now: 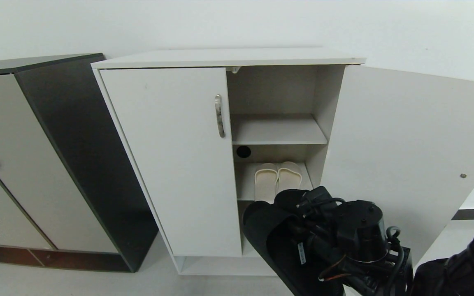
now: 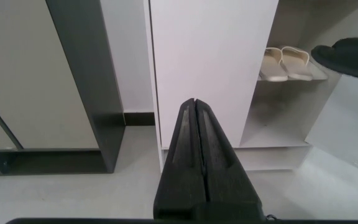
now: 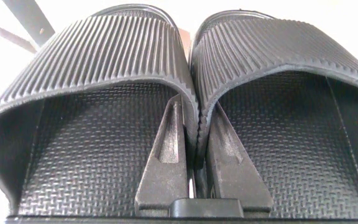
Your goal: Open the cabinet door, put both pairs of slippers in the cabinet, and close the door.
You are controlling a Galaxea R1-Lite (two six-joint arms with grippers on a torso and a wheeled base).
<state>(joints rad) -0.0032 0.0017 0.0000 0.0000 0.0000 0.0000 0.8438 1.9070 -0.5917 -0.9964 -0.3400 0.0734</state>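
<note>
Now the right claw [image 3: 193,109] is clamped on the black slippers [image 3: 104,68], its fingers [image 3: 166,162] pinching the two inner strap walls together. Held just before the cabinet [image 1: 228,57] opening, that pair sits at 6 o'clock of the white slippers [image 1: 278,179], which lie on the middle shelf [image 1: 243,181]. The door [image 1: 405,156] stands open at 3 o'clock. The left claw [image 2: 194,112] is closed and empty. By my reading the second pair is being stowed. Next it must go in level onto a free shelf and be released.
</note>
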